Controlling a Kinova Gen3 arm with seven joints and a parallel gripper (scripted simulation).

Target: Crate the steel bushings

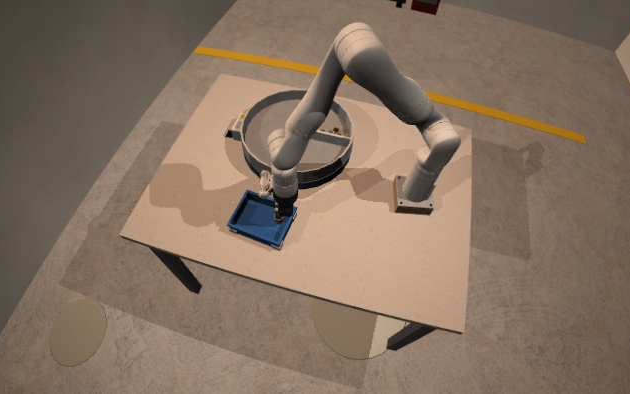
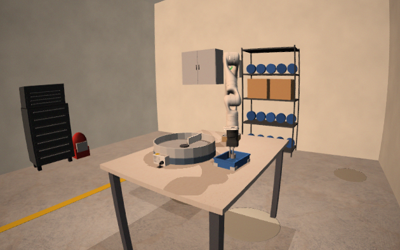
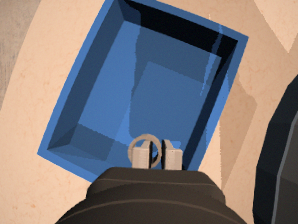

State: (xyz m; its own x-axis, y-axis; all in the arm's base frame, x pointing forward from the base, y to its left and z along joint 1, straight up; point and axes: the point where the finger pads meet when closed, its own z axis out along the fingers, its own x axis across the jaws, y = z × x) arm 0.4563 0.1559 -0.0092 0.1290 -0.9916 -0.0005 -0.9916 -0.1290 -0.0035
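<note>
My gripper [image 1: 278,212] [image 2: 232,153] [image 3: 157,149] is shut on the wall of a grey, ring-shaped steel bushing [image 1: 276,220] [image 2: 233,156] [image 3: 144,136], one finger inside the ring and one outside. They are over or inside one end of the blue crate [image 1: 255,236] [image 2: 223,164] [image 3: 75,82]; whether the bushing touches the crate floor, I cannot tell. No other bushing shows in the visible part of the crate; the part under the gripper is hidden. One small dark item shows on the turning table [image 1: 347,152] [image 2: 181,154] beside its divider.
The turning table's high round wall stands close beside the crate. A divider [image 1: 335,137] [image 2: 195,138] crosses part of it. A small white box [image 1: 237,126] [image 2: 160,159] sits at its outer side. The arm's base [image 1: 413,205] is on the table at the right in the top view.
</note>
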